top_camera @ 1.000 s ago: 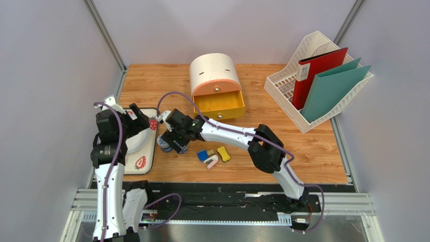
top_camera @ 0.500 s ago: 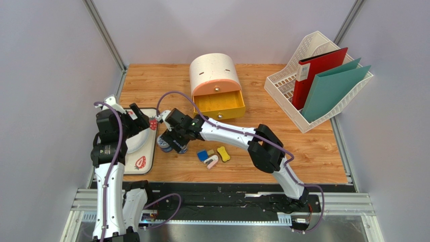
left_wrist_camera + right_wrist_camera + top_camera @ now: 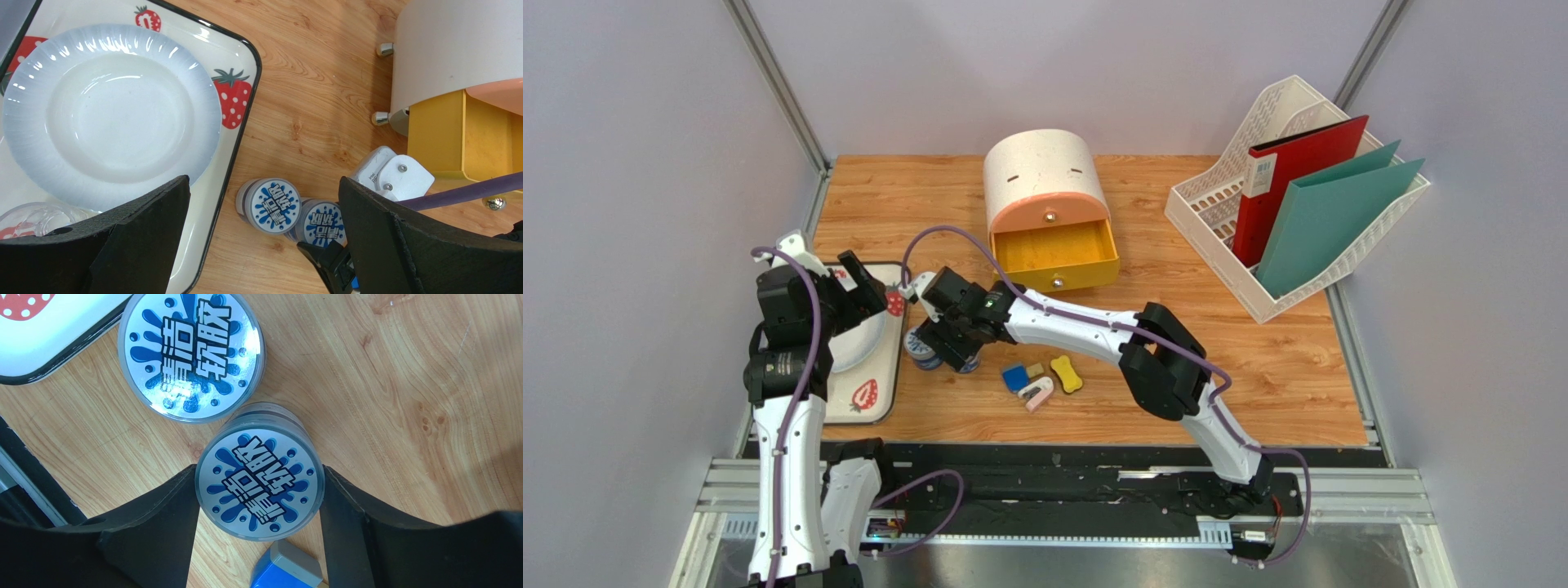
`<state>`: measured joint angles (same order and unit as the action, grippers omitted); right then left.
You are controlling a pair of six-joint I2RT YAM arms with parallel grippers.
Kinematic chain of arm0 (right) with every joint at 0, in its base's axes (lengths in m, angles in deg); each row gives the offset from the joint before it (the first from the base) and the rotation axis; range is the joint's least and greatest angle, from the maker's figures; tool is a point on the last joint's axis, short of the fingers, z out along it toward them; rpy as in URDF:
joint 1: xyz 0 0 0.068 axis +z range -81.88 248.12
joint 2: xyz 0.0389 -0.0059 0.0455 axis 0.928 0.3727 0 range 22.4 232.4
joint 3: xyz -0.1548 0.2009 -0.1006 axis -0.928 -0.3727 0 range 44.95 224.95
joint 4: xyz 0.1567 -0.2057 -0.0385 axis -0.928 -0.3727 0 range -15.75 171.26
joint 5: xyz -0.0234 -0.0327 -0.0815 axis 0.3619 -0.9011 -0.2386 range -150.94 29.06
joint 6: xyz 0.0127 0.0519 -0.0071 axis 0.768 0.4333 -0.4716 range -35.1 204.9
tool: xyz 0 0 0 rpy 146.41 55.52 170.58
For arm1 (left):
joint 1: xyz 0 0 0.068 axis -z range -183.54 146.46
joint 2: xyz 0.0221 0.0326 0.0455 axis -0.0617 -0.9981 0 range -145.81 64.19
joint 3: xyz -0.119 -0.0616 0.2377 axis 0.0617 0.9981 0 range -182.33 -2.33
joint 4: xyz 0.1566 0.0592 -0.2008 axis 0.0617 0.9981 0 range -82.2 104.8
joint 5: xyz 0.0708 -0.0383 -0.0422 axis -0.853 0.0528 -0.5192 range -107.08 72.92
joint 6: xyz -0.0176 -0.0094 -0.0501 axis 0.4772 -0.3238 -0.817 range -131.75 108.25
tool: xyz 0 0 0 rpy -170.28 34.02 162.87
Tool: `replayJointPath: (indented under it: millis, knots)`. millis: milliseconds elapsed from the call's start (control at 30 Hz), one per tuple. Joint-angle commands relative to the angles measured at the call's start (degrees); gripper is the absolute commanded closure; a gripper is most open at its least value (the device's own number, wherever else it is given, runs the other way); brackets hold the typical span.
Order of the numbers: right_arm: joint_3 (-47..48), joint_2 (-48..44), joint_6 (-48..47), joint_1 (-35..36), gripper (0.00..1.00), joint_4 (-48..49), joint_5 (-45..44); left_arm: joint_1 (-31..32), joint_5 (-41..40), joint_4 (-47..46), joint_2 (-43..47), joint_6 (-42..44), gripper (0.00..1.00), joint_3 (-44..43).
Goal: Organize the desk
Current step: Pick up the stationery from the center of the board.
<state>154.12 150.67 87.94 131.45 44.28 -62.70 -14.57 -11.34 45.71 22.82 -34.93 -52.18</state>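
From above: light wood-grain tabletop across the middle of the frame, metal rails along its edges. At the back centre, a cream domed box with its yellow drawer standing open. At the back right edge, a white file rack holding a red folder and a teal folder. At the near left, a strawberry-print tray carrying a white plate. Toward the front middle, a small cluster: blue piece, pink piece, yellow piece. Left arm up over the tray; right arm stretched leftward, wrist just right of the tray.

Left wrist: left fingers spread wide, gripping nothing, hanging above the plate and the tray's right rim. Right of that rim, on bare wood, two round jars with blue-splash lids: first jar just beside the tray, second jar right next to it. Something of clear glass on the tray at lower left, mostly hidden.

Right wrist: right fingers closed around the second jar, one against each side, jar upright on the tabletop. First jar higher in frame, next to the tray's dark-edged corner. Blue piece at the bottom edge, just beside the gripped jar.
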Motion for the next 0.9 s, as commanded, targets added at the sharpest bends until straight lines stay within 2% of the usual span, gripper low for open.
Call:
replayJointPath:
  millis: [0, 67, 167, 233, 333, 600, 867]
  knots:
    - [1.2, -3.0, -1.1, 0.8, 0.61, 1.4, -1.7, -0.7, 0.5, -1.3, 0.1, 0.8, 0.01, 0.3]
    - [0.4, -4.3, -1.3, 1.3, 0.68, 1.6, -2.0, -0.6, 0.6, -1.3, 0.2, 0.9, 0.01, 0.2]
    - [-0.7, -7.3, -1.6, 1.8, 0.7, 1.6, -2.6, -0.6, 0.5, -1.3, 0.2, 0.9, 0.01, 0.2]
    - [-1.3, -9.8, -1.8, 2.0, 0.74, 0.8, -3.4, -0.6, 0.5, -1.3, 0.2, 0.9, 0.01, 0.2]
    - [-3.0, -14.2, -2.2, 2.1, 0.84, 0.3, -2.8, -0.6, 0.6, -1.3, 0.2, 0.9, 0.01, 0.3]
    - [-5.5, -23.9, -2.8, 2.1, 0.85, -1.3, -2.1, -0.7, 0.7, -1.4, 0.2, 0.8, 0.01, 0.3]
    - [-1.5, -27.9, -6.5, 1.3, 0.9, -3.4, -9.0, -0.6, 0.9, -1.4, 0.1, 0.9, 0.01, 0.2]
